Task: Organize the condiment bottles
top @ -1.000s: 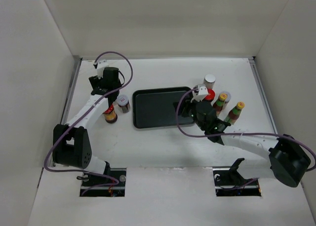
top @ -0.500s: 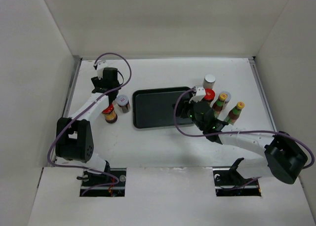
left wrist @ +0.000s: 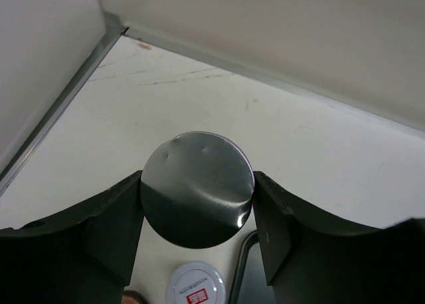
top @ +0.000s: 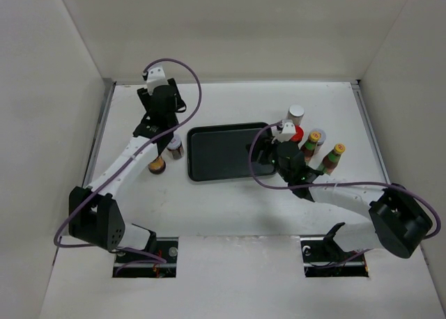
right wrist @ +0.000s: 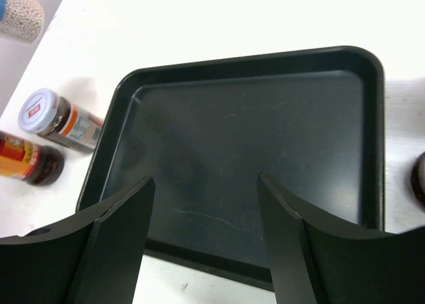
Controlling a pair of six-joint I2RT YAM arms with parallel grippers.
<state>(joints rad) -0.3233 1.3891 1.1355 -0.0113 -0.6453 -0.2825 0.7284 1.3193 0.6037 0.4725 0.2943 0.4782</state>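
Note:
My left gripper (top: 164,118) is shut on a silver-lidded jar; in the left wrist view the lid (left wrist: 197,188) fills the gap between both fingers, held above the table. Below it stand a white-lidded jar (top: 174,146) (left wrist: 194,285) and a red-capped jar (top: 157,164), left of the dark tray (top: 223,152). My right gripper (top: 262,154) (right wrist: 206,181) is open and empty over the tray's near right part. To its right stand a white shaker (top: 296,113), a red-capped jar (top: 298,133) and two slim brown bottles (top: 312,143) (top: 333,157).
The tray (right wrist: 246,164) holds nothing. The white-lidded jar (right wrist: 56,121) and the red-capped jar (right wrist: 30,161) show left of it in the right wrist view. White walls close the table at the back and sides; a metal strip (left wrist: 60,105) runs along the left edge.
My left arm has swung and stretched out, carrying its gripper a little right and toward the back. The right arm and the standing bottles have hardly moved.

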